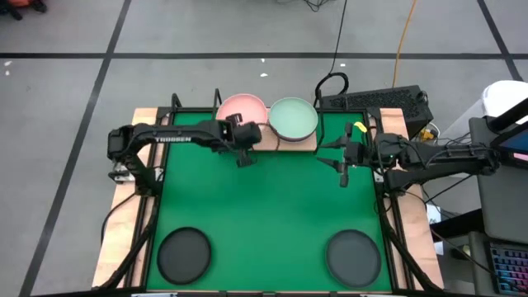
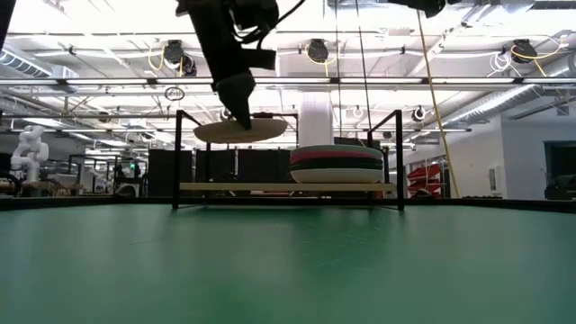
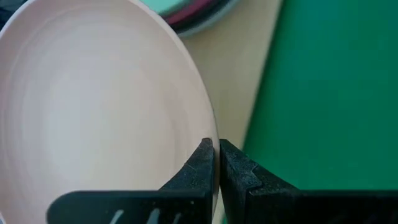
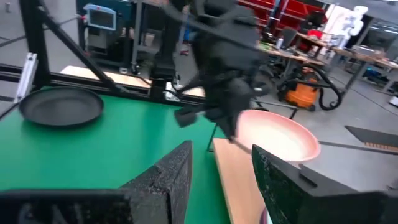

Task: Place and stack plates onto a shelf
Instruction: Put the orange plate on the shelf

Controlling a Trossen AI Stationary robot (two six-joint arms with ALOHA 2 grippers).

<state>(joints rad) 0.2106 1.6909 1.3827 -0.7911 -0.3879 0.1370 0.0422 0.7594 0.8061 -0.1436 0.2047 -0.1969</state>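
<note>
My left gripper is shut on a pale pink plate and holds it above the left half of the shelf, a light-wood board in a black wire frame. On the shelf's right half sits a stack of plates with a mint green one on top. Two dark plates lie flat on the green mat near the table's near edge. My right gripper hangs open over the mat, right of the shelf's front, touching nothing. My left gripper pinches the pink plate's rim on its near side, one finger over the inner face and one on the outer side. The fingers come slanting down from the table's left side. The plate hangs lifted clear above the shelf board, nearly level.
The shelf's black wire posts stand at its corners. The green mat between the shelf and the two dark plates is bare. A keyboard and cables lie beyond the table's far right corner.
</note>
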